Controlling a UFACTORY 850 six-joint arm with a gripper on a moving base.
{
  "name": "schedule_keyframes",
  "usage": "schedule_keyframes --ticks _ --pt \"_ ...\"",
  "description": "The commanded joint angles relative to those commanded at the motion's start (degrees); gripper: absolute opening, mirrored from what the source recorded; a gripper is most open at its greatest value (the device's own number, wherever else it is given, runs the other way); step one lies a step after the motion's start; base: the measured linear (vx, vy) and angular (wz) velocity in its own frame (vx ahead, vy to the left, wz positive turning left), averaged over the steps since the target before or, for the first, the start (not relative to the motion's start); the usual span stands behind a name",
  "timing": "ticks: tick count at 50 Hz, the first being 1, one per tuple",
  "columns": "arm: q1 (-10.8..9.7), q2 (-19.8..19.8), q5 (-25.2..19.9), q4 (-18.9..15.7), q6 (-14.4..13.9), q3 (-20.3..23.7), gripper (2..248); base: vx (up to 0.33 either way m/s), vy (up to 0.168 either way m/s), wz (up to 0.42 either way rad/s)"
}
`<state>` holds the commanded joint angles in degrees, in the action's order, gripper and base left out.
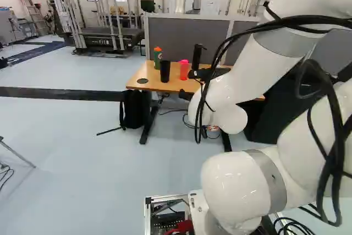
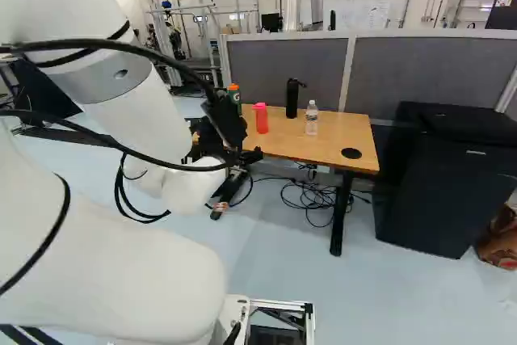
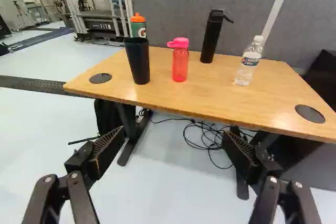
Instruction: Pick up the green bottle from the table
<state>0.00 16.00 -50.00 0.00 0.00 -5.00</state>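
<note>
Hand (image 1: 185,84) is hanging spread, its two blocky black fingers (image 3: 108,146) holding their ridged faces wide apart. Ahead of it, a smooth wood-grained desk (image 3: 210,95) is carrying all the vessels. A black tumbler (image 3: 138,61), tapering towards its base, is standing near the front edge. Behind it, the green squeeze bottle (image 3: 138,28) is standing upright near the desk's far edge, showing a stepped orange cap while the tumbler is hiding its lower part. Beside the tumbler, a translucent pinkish-red bottle (image 3: 180,65) is glowing under its rounded lid; further along, a slim black cylindrical flask (image 3: 211,39) and a clear plastic water bottle (image 3: 249,62) are standing apart. Beyond, a grey fabric-like partition (image 3: 173,3) is rising. Below, thin black cables (image 3: 209,139) are looping across the pale floor (image 3: 173,192).
</note>
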Motion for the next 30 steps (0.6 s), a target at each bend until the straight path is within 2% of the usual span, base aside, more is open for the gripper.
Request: schedule_keyframes --ticks 10,30 --pt "0.0 0.0 0.0 0.0 0.0 0.0 247 0.262 0.15 -0.057" --pt "0.0 0.0 0.0 0.0 0.0 0.0 247 0.223 0.188 -0.046"
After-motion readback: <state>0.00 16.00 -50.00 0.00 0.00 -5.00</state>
